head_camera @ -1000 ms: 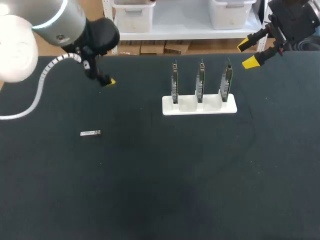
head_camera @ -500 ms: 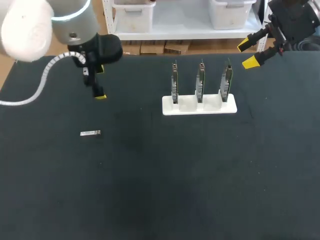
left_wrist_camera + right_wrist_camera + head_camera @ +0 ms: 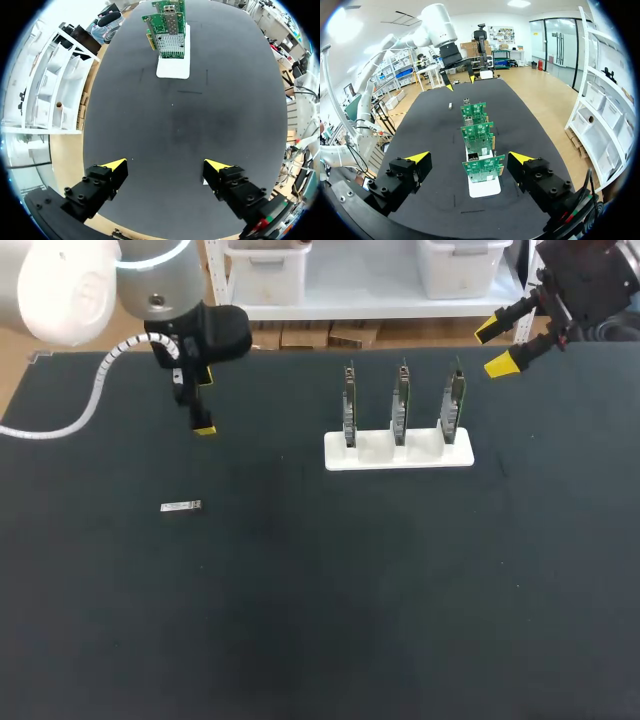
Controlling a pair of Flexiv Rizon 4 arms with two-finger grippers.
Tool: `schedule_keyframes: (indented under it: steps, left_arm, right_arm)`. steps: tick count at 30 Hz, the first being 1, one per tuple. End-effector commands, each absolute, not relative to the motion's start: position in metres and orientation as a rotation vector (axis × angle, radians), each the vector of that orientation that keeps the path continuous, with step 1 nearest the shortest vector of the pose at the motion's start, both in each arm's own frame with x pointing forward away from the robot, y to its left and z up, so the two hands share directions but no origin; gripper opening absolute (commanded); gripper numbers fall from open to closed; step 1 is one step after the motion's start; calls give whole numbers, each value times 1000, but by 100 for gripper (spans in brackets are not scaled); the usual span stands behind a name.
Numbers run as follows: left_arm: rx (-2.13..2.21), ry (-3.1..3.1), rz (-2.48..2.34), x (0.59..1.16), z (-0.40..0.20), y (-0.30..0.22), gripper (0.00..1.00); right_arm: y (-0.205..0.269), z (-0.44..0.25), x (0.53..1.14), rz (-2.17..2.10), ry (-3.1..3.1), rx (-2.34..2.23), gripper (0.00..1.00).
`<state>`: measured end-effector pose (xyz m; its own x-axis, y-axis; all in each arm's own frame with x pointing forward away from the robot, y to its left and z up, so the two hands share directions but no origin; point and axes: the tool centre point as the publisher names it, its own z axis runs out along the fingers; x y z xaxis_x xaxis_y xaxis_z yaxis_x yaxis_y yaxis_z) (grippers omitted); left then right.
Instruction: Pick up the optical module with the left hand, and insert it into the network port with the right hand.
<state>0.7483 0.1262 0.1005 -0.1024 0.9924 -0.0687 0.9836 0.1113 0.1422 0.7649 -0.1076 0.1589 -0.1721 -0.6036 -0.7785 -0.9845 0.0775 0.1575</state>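
Observation:
The optical module (image 3: 181, 506), a small silver bar, lies flat on the black table (image 3: 300, 620) at the left; the right wrist view shows it far ahead (image 3: 450, 105). My left gripper (image 3: 202, 410) hangs open above the table, behind the module and apart from it, holding nothing (image 3: 166, 165). Three green network cards (image 3: 400, 405) stand upright in a white holder (image 3: 398, 453) at the back middle. My right gripper (image 3: 505, 345) is open and empty at the back right, above the table edge; from its wrist the cards (image 3: 477, 135) stand straight ahead of its fingers (image 3: 469, 158).
In the left wrist view the card holder (image 3: 173, 67) stands far ahead across bare black table (image 3: 190, 120). The table's back edge runs just behind the holder.
My left arm has turned, and its gripper has come down and slightly nearer the module. The right arm, the module and the cards have not moved.

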Motion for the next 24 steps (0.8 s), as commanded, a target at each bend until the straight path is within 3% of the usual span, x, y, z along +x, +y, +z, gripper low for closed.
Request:
schedule_keyframes:
  steps: [1, 13, 24]
  left_arm:
    - [2012, 2188, 98, 741, 101, 130, 100]
    - [1882, 2421, 108, 725, 71, 205, 100]
    - [1971, 2384, 53, 690, 61, 201, 100]
  right_arm:
    - [-107, 159, 763, 935, 1833, -1566, 100]
    - [-107, 159, 763, 935, 1833, -1566, 100]
    - [-107, 159, 763, 935, 1833, -1566, 100]
